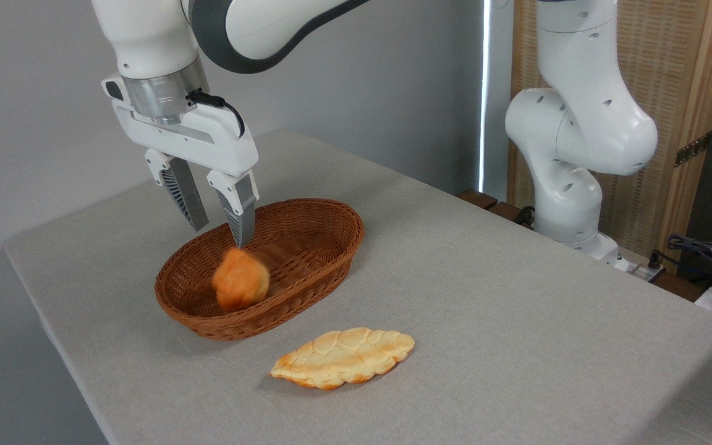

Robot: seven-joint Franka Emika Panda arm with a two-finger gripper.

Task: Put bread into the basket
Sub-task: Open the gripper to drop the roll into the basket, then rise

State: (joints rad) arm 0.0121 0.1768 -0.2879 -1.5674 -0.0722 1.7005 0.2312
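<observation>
Inside, the bread [240, 279] lay at the near-left end of the basket [325, 259]. The pincer [220, 232] hung just above it, fingers apart and empty. A flat loaf [343, 358] rested on the desk [486, 296] nearby.

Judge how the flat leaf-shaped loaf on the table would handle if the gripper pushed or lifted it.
The flat loaf lies low and broad on the table, so it would probably slide rather than roll. Being thin, it may flex or tilt if pinched at one end.
</observation>
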